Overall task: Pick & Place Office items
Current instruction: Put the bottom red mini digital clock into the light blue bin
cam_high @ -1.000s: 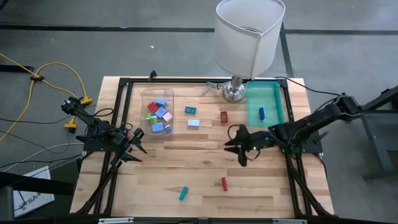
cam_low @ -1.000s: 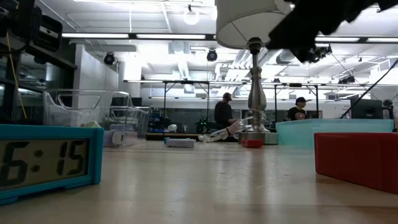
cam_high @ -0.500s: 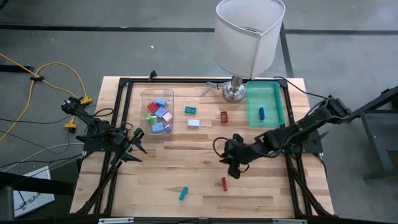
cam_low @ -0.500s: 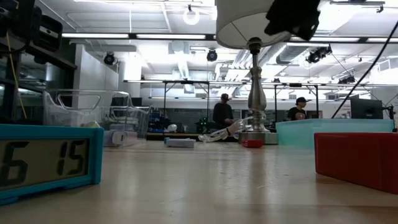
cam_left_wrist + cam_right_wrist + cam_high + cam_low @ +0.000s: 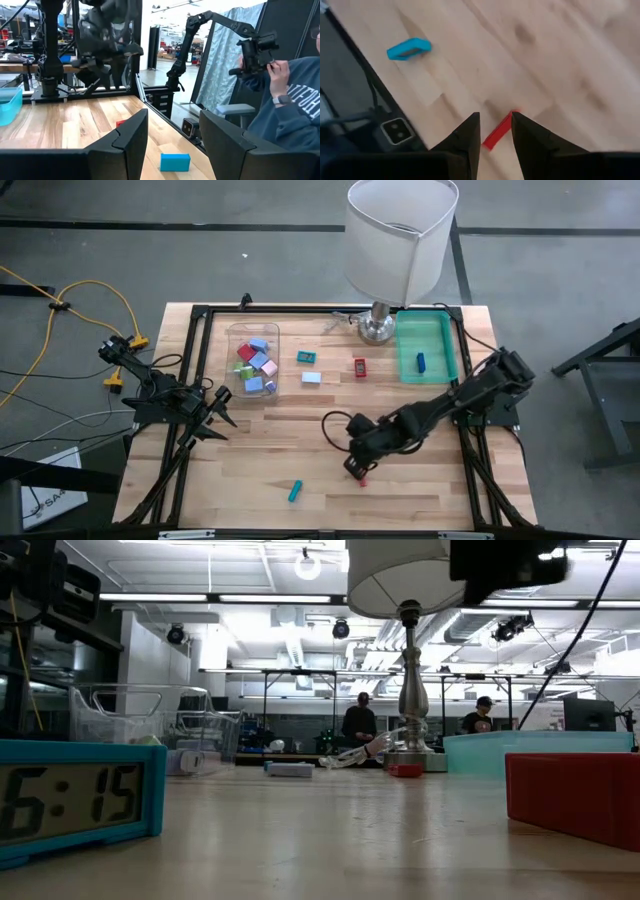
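Two loose pieces lie low on the wooden counter: a teal bit and a red bit. The right end effector hangs above the red one; only the right wrist view shows its fingers narrowly parted, straddling it. The left end effector waits at left-centre, partly open. A person sits in the workshop behind.

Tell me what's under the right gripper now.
A small red piece lies on the wooden table between the open right gripper fingers. Its lower end is in view.
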You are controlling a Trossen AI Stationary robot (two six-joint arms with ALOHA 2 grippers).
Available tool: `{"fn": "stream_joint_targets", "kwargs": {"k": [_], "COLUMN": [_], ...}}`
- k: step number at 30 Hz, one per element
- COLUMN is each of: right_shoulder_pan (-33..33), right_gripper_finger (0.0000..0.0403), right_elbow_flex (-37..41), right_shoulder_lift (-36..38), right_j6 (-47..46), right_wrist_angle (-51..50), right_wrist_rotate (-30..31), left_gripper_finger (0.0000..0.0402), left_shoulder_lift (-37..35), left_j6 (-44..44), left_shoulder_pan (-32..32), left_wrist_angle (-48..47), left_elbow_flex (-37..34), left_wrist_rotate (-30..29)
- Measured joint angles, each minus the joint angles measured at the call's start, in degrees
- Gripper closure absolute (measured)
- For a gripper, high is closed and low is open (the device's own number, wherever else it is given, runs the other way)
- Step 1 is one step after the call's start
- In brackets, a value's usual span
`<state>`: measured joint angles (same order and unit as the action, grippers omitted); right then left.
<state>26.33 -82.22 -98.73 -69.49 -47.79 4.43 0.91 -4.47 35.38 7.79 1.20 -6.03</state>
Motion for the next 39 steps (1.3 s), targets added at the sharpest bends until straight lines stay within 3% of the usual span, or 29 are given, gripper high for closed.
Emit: {"fn": "stream_joint_targets", "kwargs": {"k": [9,16,39], "right_shoulder_pan": [2.56,5.89,5.38], "right_gripper_finger": [0.0305,0.0305,0.0305], "right_elbow_flex": [-0.8,-0.81,-0.75], "right_shoulder_lift": [-4.22,-5.98,-10.31], "right_j6": [-21.23,-32.4,-31.26], "right_wrist_angle": [-0.11,4.77,3.11], "right_wrist_rotate": [-7.29,-5.72,-1.9], "left_gripper_finger": [0.0229,0.0229,0.0229], "left_shoulder_lift": [-0.01,-0.02,0.0], "left_j6": [-0.02,0.0,0.0], "left_shoulder_pan": [0.01,0.0,0.02], "left_wrist_angle": [0.01,0.0,0.16], "left_elbow_flex": [0.0,-0.01,0.0], "left_wrist_rotate": [-0.01,-0.01,-0.01]}}
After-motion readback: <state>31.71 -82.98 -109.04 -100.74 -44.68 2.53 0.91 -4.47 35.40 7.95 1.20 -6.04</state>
